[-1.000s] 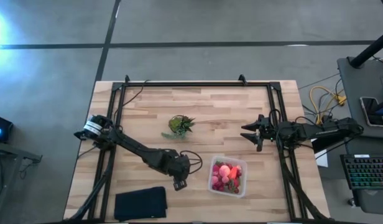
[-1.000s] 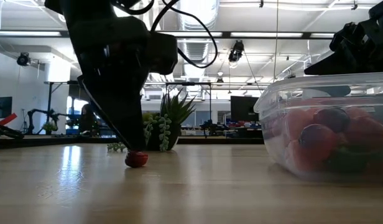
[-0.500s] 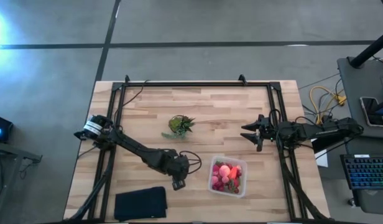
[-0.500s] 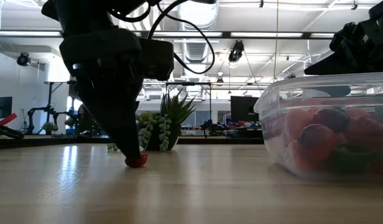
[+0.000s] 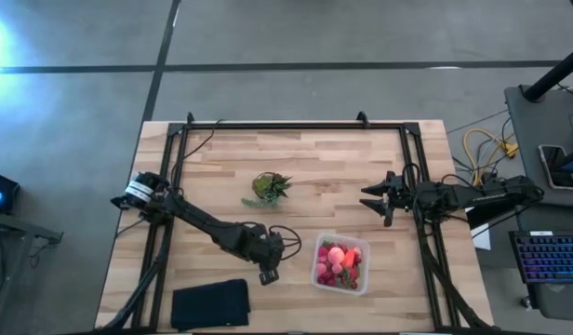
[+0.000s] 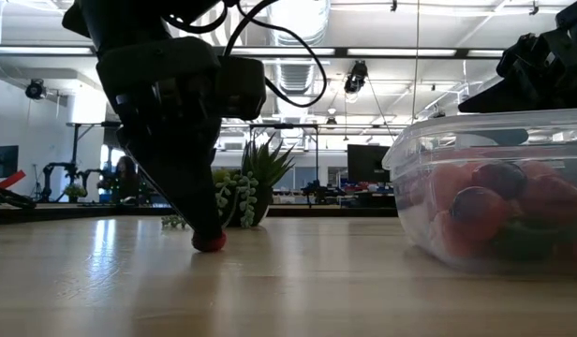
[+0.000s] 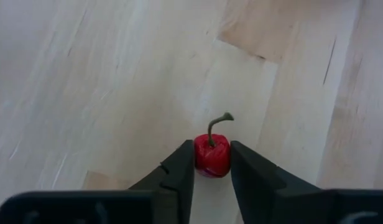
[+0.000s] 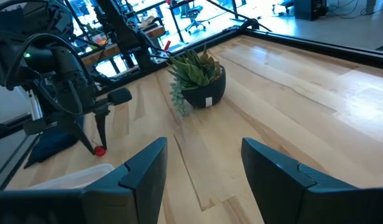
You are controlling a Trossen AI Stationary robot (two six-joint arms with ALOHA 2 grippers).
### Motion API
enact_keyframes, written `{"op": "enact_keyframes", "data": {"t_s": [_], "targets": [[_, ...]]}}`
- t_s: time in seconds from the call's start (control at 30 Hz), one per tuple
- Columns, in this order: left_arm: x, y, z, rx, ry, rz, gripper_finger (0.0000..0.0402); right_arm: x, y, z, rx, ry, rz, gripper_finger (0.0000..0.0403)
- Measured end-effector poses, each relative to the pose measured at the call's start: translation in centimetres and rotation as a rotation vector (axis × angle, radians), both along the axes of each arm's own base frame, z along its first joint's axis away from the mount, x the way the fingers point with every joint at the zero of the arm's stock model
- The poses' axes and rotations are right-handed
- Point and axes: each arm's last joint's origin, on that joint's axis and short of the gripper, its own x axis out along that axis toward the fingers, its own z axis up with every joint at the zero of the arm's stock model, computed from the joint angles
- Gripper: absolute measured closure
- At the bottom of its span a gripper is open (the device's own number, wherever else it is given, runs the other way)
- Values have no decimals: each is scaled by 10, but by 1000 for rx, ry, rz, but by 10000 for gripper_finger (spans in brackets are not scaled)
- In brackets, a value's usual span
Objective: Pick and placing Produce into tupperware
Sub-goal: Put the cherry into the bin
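Red and stemmed, a small berry (image 7: 212,155) now sits pinched between the fingers of the left hand (image 7: 212,163), which a second ago stood spread on either side of it and have since closed. Berry and fingertips are down on the desk (image 5: 314,158), just left of the tub (image 5: 340,263), which already holds a heap of red and pink pieces. With the grip made, the pick looks done; what remains is a lift and a short carry over the tub's rim. The right hand (image 5: 377,202) waits near the desk's right edge, fingers apart and empty. Pale wood planks make up the desk, which also carries a small potted plant (image 5: 269,187) and a black pad (image 5: 210,304). Beyond it lies an open workshop with ceiling ducts and strip lights.
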Motion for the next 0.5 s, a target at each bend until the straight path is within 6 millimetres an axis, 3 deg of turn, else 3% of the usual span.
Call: {"op": "enact_keyframes", "data": {"t_s": [0.33, 0.5], "targets": [[0, 0, 1, 1, -1, 1, 347, 0, 0, 0, 0, 0, 0, 204], [9, -3, 17, 1, -57, -32, 348, 0, 0, 0, 0, 0, 0, 204]]}}
